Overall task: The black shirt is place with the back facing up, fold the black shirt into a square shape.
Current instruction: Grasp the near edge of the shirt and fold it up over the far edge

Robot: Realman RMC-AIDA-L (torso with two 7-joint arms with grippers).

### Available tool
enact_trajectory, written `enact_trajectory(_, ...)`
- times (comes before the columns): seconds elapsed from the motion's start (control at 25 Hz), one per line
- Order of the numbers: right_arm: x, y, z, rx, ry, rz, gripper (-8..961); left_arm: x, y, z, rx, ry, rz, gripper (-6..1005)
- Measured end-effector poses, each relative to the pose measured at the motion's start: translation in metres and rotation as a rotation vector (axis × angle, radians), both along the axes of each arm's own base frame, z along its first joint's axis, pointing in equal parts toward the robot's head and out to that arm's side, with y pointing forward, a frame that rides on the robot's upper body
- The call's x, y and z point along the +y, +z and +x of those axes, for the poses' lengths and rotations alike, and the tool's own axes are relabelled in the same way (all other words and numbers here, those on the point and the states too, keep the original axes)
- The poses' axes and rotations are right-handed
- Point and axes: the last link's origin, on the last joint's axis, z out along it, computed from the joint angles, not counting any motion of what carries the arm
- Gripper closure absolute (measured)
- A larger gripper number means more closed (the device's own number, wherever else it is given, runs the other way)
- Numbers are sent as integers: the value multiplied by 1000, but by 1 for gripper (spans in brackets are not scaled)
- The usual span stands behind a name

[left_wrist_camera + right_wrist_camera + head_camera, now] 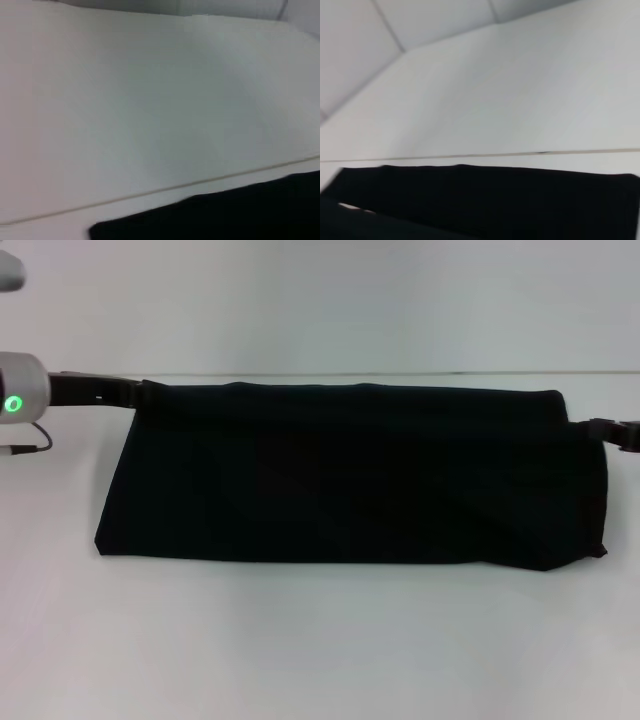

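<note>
Head view: black shirt (pixel 350 475) is held up over the white table (pixel 320 640) by both grippers as one long wide band, no sleeves or collar showing. Its far edge sits close to the table's back edge, near edge runs fairly straight, left end slants

Left gripper (pixel 135 392) is at the shirt's far-left corner, arm coming in from the left; right gripper (pixel 612 430) is at the shirt's right end near the far corner. Both look to be touching the fabric edge, jaws shut with cloth pinched in each

Left wrist view shows only bare table and a strip of shirt edge (pixel 225 215), no fingers. Right wrist view same: shirt's far edge (pixel 495 200) under the table seam, no fingers

Judgement: long fold still under way, shape is a wide rectangle, not square. Left to do looks like finishing the long fold, then crosswise folding, ends brought toward the shirt's middle or one end over the other, then squaring up the slanted left end
</note>
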Motion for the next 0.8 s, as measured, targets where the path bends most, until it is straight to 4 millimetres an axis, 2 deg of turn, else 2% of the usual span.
enact_trajectory(0.16, 20, -17, -7, -80, -33, 15, 952, 8, -12, 2, 75, -5, 35, 994)
enact_trajectory(0.32, 33, -22, -15, -117, -42, 51, 951, 12, -18, 7, 109, -17, 55, 994)
enact_trajectory(0.8, 65, -8, -44, -184, 3, 131, 952, 24, -10, 16, 135, -27, 128, 993)
